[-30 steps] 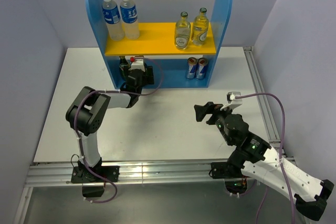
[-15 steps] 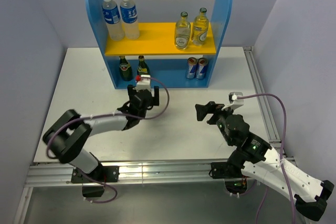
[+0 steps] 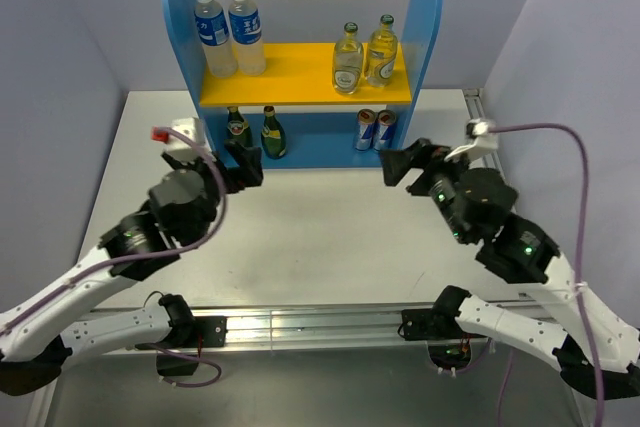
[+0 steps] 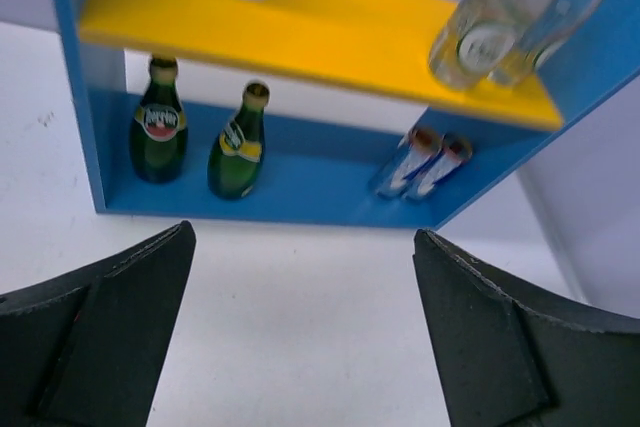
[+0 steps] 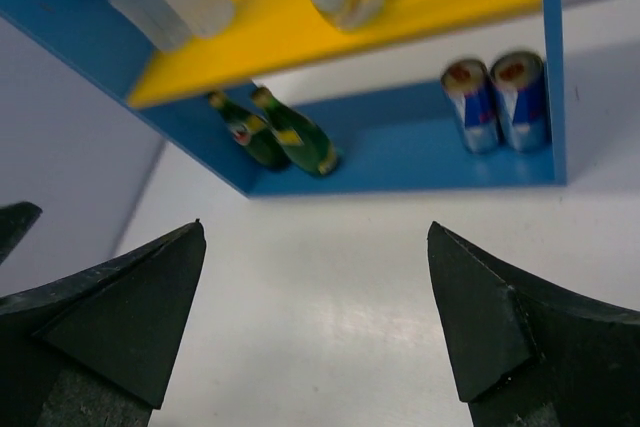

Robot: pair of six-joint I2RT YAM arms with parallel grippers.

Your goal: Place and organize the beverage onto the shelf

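The blue shelf [image 3: 429, 17] holds all six bottles. Two clear blue-labelled bottles [image 3: 228, 31] and two pale glass bottles [image 3: 364, 55] stand on its yellow upper board [image 3: 300, 75]. Two dark green bottles [image 3: 255, 132] stand upright on the lower level at the left, also in the left wrist view [image 4: 158, 132] and the right wrist view [image 5: 298, 137]. My left gripper [image 3: 243, 162] [image 4: 302, 235] is open and empty, in front of the shelf's left part. My right gripper [image 3: 405, 162] [image 5: 315, 227] is open and empty, in front of its right part.
Two small blue-silver cans [image 3: 375, 131] stand on the lower level at the right, also in the wrist views [image 4: 422, 162] [image 5: 496, 99]. The white table [image 3: 330, 227] spreads in front of the shelf, with grey walls on three sides.
My left gripper pulled back from the shelf's lower level and rose, slightly to the left. My right arm rose and swung toward the shelf's right side.
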